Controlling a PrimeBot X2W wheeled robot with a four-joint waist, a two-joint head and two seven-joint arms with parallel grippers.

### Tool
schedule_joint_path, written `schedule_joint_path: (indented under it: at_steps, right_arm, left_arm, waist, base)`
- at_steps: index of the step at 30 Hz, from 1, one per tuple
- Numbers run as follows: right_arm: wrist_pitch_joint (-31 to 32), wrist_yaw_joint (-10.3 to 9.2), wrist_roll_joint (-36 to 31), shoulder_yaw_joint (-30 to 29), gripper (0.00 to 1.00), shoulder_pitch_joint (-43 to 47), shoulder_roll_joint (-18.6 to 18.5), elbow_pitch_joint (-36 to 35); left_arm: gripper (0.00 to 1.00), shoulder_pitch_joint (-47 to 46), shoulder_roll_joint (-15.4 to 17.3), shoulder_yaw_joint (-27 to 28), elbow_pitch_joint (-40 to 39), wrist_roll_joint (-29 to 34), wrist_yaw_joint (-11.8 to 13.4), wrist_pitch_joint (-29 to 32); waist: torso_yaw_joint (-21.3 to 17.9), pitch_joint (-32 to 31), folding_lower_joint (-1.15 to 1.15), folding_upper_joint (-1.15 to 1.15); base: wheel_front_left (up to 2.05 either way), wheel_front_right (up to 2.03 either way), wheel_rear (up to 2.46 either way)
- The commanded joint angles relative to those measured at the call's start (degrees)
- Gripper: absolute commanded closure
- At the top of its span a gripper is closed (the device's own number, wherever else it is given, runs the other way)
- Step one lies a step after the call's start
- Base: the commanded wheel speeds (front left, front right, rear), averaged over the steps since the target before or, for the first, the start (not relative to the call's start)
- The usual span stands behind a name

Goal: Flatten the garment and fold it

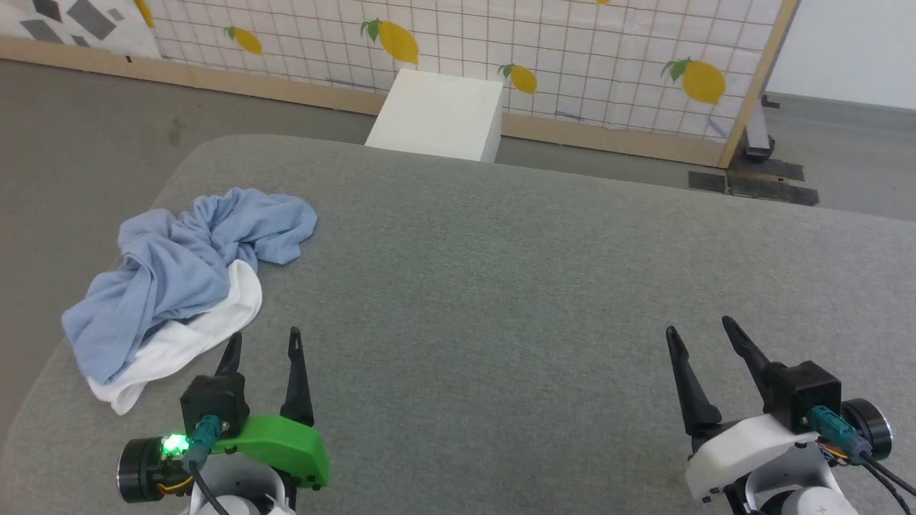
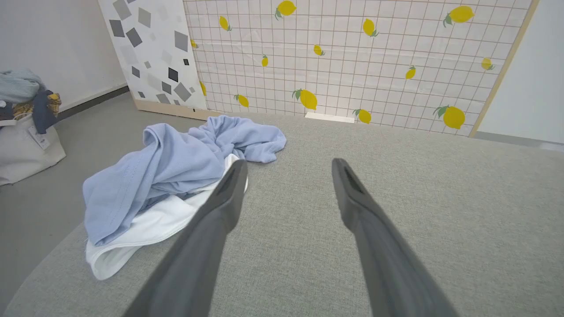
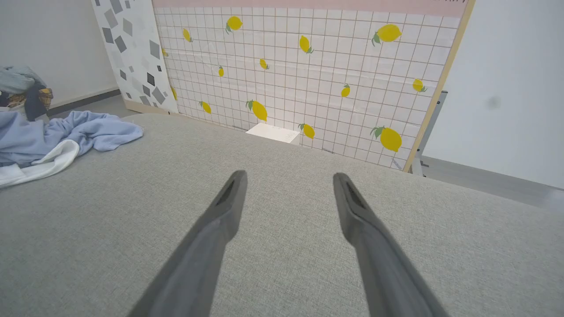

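You have the garment (image 1: 179, 272), a light blue T-shirt, lying crumpled in a heap at the 9 o'clock side of the grey upholstered surface (image 1: 501, 286), close to its rounded left edge. White fabric shows along the heap's 5 o'clock margin, under the blue folds. The shirt is neither flattened nor folded.

Your left gripper (image 1: 265, 335) sits at 7 o'clock in the head view, jaws spread wide, fingers pointing toward 12 o'clock. Its left fingertip stands just beside the garment's white edge; it does not touch the garment. In the left wrist view the heap lies at 10 o'clock from the fingers.

Your right gripper (image 1: 698, 325) sits at 5 o'clock, jaws likewise spread wide, over bare grey cloth, well apart from the garment.

Beyond the surface at 12 o'clock a white box (image 1: 436, 114) stands against a lemon-printed grid panel (image 1: 572, 57). In the left wrist view a pale bag (image 2: 22, 145) stuffed with clothing stands on the floor at 9 o'clock.
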Motion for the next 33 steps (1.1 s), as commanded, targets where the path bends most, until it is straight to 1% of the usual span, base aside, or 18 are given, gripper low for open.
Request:
schedule_joint_path:
  at_steps: [1, 20, 33]
  right_arm:
    - [-0.63, -0.03, 0.66, 0.20, 0.00, -0.60, 0.05, 0.23]
    - [-1.99, -0.05, 1.31, 0.83, 0.00, -0.93, 0.07, 1.26]
    - [-2.81, -0.06, 1.30, 1.86, 0.00, -1.18, 0.09, 1.46]
  left_arm:
    - [0.00, 0.11, 0.53, -0.23, 0.36, -0.43, 0.56, -0.63]
    - [0.00, 0.04, 1.12, -0.92, 1.61, -2.73, 3.27, -2.86]
    - [0.00, 0.49, 1.52, -1.67, 2.69, -4.18, 5.25, -4.40]
  waist:
    - [1.11, -0.13, -0.01, 0.00]
    - [6.56, -0.10, -0.01, 0.00]
    - [10.96, -0.59, -0.01, 0.00]
  base:
    - [0.00, 0.00, 0.00]
    - [0.00, 0.00, 0.00]
    - [0.00, 0.00, 0.00]
